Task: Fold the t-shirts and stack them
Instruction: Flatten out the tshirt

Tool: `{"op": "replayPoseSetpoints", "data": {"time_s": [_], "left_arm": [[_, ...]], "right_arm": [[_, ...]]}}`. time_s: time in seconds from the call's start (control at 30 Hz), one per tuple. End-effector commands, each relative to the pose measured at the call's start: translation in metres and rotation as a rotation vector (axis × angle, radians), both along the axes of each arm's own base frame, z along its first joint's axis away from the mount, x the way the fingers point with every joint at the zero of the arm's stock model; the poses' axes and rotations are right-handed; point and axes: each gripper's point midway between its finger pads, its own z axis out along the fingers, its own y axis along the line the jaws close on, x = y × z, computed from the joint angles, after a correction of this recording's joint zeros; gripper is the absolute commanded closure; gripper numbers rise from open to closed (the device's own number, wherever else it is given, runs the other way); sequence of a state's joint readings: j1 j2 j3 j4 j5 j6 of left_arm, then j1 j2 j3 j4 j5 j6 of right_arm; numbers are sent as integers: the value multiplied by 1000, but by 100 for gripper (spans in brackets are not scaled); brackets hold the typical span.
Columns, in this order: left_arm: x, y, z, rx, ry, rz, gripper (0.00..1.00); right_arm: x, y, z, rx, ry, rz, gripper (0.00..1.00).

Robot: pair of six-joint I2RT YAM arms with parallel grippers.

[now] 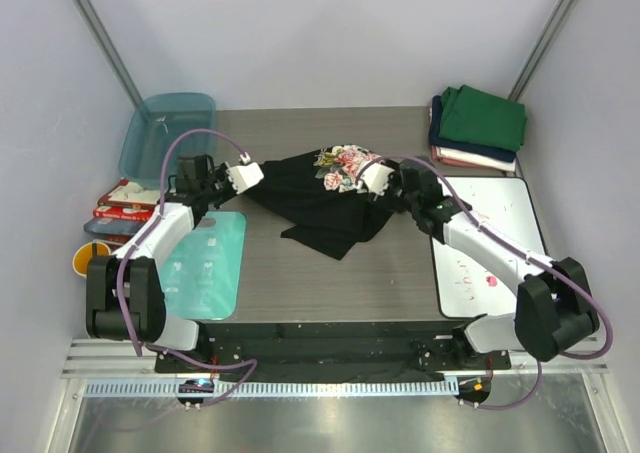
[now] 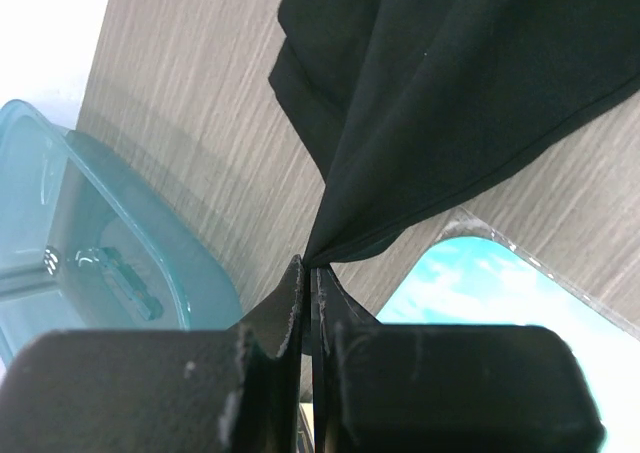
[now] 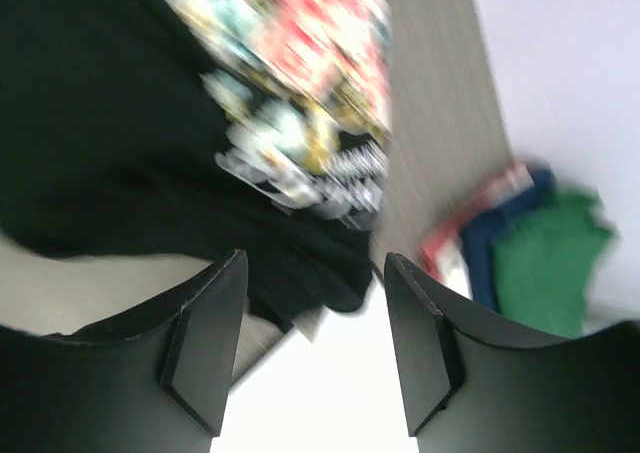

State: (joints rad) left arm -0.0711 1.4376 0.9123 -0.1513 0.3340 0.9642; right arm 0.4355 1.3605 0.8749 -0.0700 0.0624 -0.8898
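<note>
A black t-shirt (image 1: 320, 205) with a floral print lies crumpled in the middle of the table. My left gripper (image 1: 247, 175) is shut on its left edge; the left wrist view shows the black cloth (image 2: 450, 93) pinched between the closed jaws (image 2: 308, 268). My right gripper (image 1: 375, 178) is open at the shirt's right side near the print; in the right wrist view its jaws stand wide apart (image 3: 315, 293) with the black shirt (image 3: 120, 153) just beyond them. A stack of folded t-shirts (image 1: 478, 128), green on top of navy and pinkish-white, sits at the back right.
A teal plastic tub (image 1: 166, 133) stands at the back left. A teal flat mat (image 1: 207, 263) lies front left. A white board (image 1: 490, 243) lies on the right. Red boxes (image 1: 125, 201) and a yellow cup (image 1: 88, 261) sit off the left edge.
</note>
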Motion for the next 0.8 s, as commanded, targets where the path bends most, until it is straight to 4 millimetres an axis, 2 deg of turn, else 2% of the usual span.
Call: {"op": "replayPoseSetpoints", "data": {"time_s": [0.0, 0.03, 0.27, 0.6, 0.73, 0.77], "left_arm": [[18, -3, 19, -9, -76, 27, 100], [18, -4, 18, -10, -72, 29, 100], [21, -2, 21, 4, -81, 44, 100], [21, -1, 19, 10, -79, 49, 100], [23, 0, 19, 12, -78, 56, 100], [23, 0, 17, 13, -75, 58, 100]], "right_arm": [[-78, 59, -45, 20, 313, 221, 39], [-94, 72, -62, -20, 350, 270, 39], [-127, 101, -118, -147, 450, 348, 40], [-136, 121, -141, -185, 458, 390, 41], [-150, 128, -158, -224, 483, 433, 43], [-147, 126, -158, -248, 464, 418, 44]]}}
